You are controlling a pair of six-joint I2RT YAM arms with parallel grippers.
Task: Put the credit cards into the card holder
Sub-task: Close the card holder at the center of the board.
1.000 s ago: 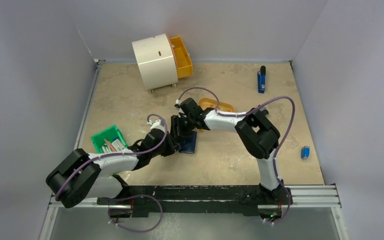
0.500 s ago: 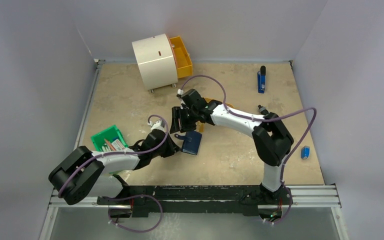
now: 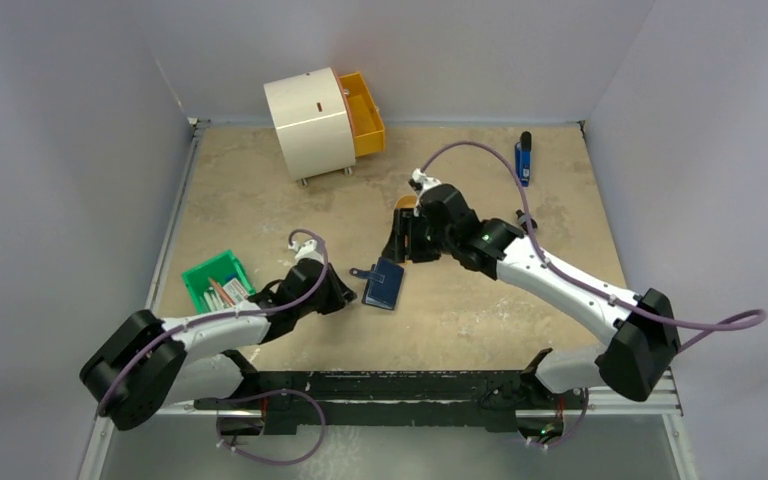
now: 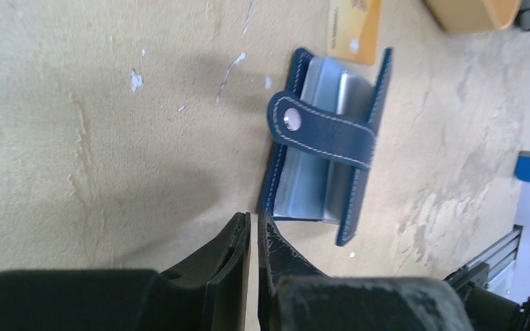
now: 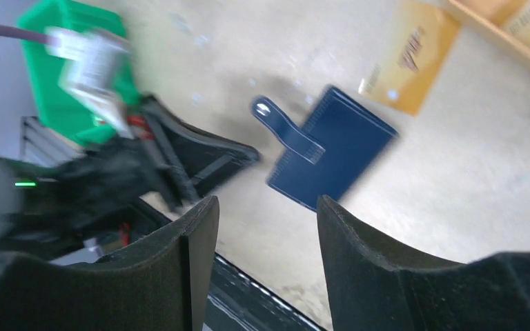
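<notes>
card holder (image 3: 385,286) | navy, lying flat, snap tab unfastened, grey-blue pockets showing | mid-counter (image 3: 260,200) | credit card (image 4: 353,27) | tan-yellow, flat, just beside holder's far side

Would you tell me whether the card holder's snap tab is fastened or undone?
Undone. The card holder lies folded, yet its snap tab sticks out free past one edge, stud exposed.

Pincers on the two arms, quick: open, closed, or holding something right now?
Left pincer: closed, holding nothing.
Right pincer: open, holding nothing.
</notes>
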